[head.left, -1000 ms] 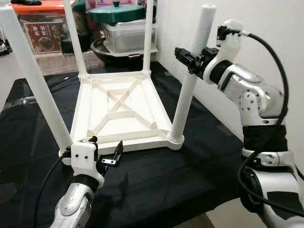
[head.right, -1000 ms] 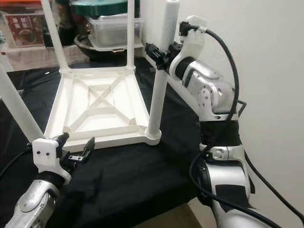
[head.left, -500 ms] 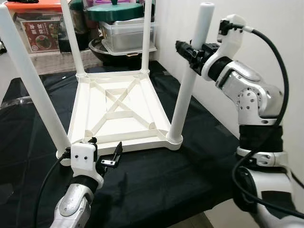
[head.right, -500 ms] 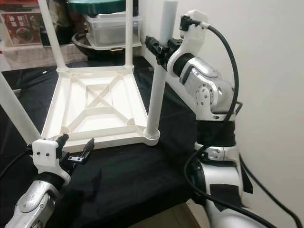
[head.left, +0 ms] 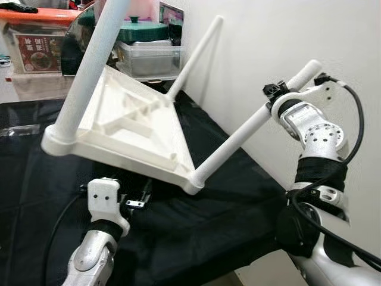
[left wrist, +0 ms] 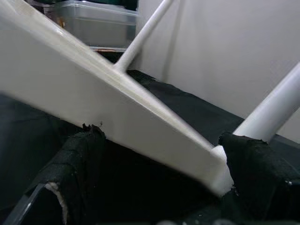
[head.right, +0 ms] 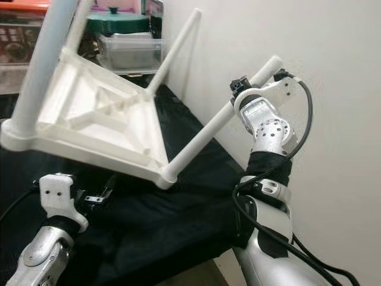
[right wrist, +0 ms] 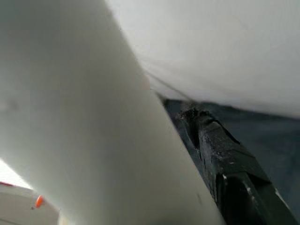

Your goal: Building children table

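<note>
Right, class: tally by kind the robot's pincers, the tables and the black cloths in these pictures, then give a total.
Pincers: 2 (left pincer, right pincer)
Tables: 1 (white table)
Black cloths: 1 (black cloth)
Total: 4

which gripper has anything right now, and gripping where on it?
The right gripper holds the white children's table by one leg, near that leg's free end, with the table tilted up. The left gripper is open below the tabletop's edge, holding nothing.
</note>
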You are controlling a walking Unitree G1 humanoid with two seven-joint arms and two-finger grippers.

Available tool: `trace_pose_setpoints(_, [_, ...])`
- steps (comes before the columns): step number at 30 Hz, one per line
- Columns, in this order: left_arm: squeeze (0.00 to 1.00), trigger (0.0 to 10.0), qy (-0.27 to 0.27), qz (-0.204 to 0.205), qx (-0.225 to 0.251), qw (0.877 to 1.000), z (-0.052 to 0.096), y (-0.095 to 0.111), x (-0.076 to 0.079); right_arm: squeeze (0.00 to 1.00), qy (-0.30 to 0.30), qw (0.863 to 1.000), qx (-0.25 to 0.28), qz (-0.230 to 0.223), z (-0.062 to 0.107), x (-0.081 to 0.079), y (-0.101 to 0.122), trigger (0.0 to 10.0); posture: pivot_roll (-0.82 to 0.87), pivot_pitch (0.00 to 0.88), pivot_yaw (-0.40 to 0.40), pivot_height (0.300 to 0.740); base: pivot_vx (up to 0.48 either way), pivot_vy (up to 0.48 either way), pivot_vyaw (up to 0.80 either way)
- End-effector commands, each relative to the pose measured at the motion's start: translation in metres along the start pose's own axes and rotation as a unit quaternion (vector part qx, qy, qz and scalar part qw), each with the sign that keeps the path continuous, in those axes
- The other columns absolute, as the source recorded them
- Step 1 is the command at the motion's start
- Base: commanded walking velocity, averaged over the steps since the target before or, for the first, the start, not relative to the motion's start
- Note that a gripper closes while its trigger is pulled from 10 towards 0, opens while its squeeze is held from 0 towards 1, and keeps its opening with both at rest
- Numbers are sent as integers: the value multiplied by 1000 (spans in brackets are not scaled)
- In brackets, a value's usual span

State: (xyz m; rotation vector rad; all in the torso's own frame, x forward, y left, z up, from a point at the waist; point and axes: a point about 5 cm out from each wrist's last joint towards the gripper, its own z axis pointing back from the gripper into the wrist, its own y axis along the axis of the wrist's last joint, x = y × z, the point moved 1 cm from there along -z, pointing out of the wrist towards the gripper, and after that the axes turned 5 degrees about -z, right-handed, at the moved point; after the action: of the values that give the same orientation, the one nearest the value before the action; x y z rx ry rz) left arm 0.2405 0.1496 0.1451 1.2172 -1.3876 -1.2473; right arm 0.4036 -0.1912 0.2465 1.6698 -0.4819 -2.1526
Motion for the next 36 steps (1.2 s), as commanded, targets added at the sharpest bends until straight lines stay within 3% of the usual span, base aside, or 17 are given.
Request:
trace_pose_setpoints(1, [0, 10000, -6, 6, 5, 1000, -2, 2, 3, 0, -85, 989, -112, -38, -8, 47, -55, 0, 3, 0, -83, 740, 0, 0, 0])
trace_pose_setpoints(3, [0, 10000, -5, 7, 7, 1000, -2, 3, 3, 0, -75, 987, -138, -39, -8, 41, -65, 0, 3, 0, -83, 740, 0, 0, 0])
trace_pose_setpoints(4, [0, 10000, -1, 4, 10, 1000, -2, 4, 3, 0, -86, 978, -188, -23, -5, 46, -94, 0, 21, 0, -99, 740, 0, 0, 0])
trace_pose_setpoints(5, [0, 10000, -1, 4, 10, 1000, -2, 4, 3, 0, -86, 978, -188, -23, -5, 46, -94, 0, 21, 0, -99, 740, 0, 0, 0])
trace_pose_setpoints(7, [0, 10000, 10, -8, 16, 1000, -1, 7, 1, 0, -109, 959, -262, 6, 5, 58, -140, 0, 30, 0, -102, 740, 0, 0, 0])
trace_pose_setpoints(8, [0, 10000, 10, -8, 16, 1000, -1, 7, 1, 0, -109, 959, -262, 6, 5, 58, -140, 0, 30, 0, -102, 740, 0, 0, 0])
trace_pose_setpoints(9, [0, 10000, 21, -14, 21, 999, 0, 10, -6, 0, -116, 947, -300, 18, 12, 60, -164, 0, 42, 0, -104, 740, 0, 0, 0])
trace_pose_setpoints(14, [0, 10000, 36, -31, 33, 998, 2, 19, -19, 0, -128, 929, -346, 28, 22, 59, -193, 0, 53, 0, -106, 740, 0, 0, 0])
trace_pose_setpoints(15, [0, 10000, 36, -38, 37, 998, 1, 22, -23, 0, -138, 926, -351, 33, 22, 61, -197, 1412, 52, 0, -104, 740, 0, 0, 0])
trace_pose_setpoints(16, [0, 10000, 35, -41, 40, 998, 0, 24, -25, 0, -149, 928, -338, 43, 21, 63, -196, 10000, 48, 0, -101, 740, 0, 0, 0])
trace_pose_setpoints(19, [0, 10000, 32, -42, 42, 998, 0, 25, -25, 0, -158, 932, -322, 53, 19, 65, -193, 10000, 44, 0, -100, 740, 0, 0, 0])
trace_pose_setpoints(20, [0, 10000, 30, -42, 43, 998, -1, 25, -24, 600, -167, 934, -310, 59, 18, 67, -190, 10000, 44, 0, -100, 740, 0, 0, 0])
trace_pose_setpoints(21, [0, 10000, 30, -42, 43, 998, -1, 25, -24, 600, -167, 934, -310, 59, 18, 67, -190, 10000, 44, 0, -100, 740, 0, 0, 0])
trace_pose_setpoints(22, [0, 10000, 27, -40, 43, 998, -2, 25, -22, 1000, -171, 937, -297, 61, 17, 69, -184, 10000, 38, 0, -97, 740, 0, 0, 0])
trace_pose_setpoints(27, [0, 10000, 15, -37, 43, 998, -2, 25, -17, 1000, -178, 939, -289, 55, 17, 73, -176, 10000, 23, 0, -89, 740, 0, 0, 0])
trace_pose_setpoints(30, [0, 10000, 0, -35, 37, 999, -1, 22, -13, 1000, -203, 940, -274, 32, 20, 88, -158, 10000, 5, 0, -82, 740, 0, 0, 0])
trace_pose_setpoints(36, [0, 10000, -6, -39, 33, 999, -1, 21, -13, 1000, -212, 940, -269, 2, 28, 96, -141, 10000, -11, 0, -81, 740, 0, 0, 0])
